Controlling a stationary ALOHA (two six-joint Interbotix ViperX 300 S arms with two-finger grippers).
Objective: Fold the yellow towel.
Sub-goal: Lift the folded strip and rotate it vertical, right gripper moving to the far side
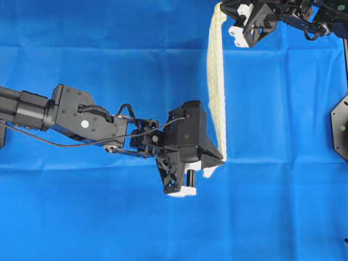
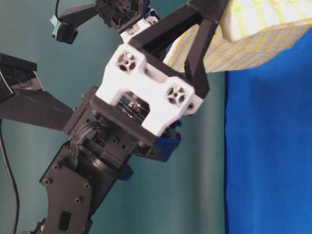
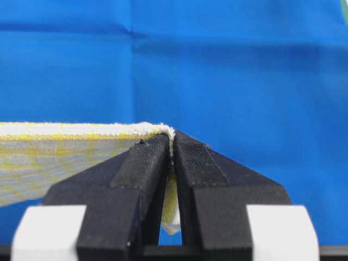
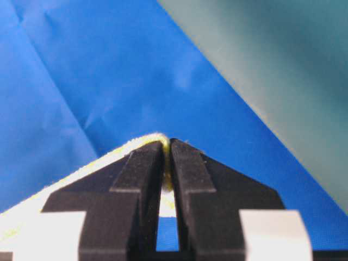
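Observation:
The yellow towel (image 1: 217, 81), white with fine yellow checks, hangs off the table as a narrow taut strip between my two grippers. In the overhead view my left gripper (image 1: 222, 156) is shut on its near corner, and my right gripper (image 1: 222, 7) is shut on its far corner at the top edge. The left wrist view shows the towel's hem (image 3: 54, 152) pinched at the tips of the left gripper (image 3: 171, 138). In the right wrist view the towel (image 4: 81, 175) is pinched the same way by the right gripper (image 4: 167, 144). At table level the left gripper (image 2: 217, 14) holds the towel (image 2: 263, 24) high.
A plain blue cloth (image 1: 81, 217) covers the table. The left arm (image 1: 81, 117) reaches in from the left edge. A black mount (image 1: 340, 128) sits at the right edge. A teal wall (image 2: 209, 170) stands behind the table.

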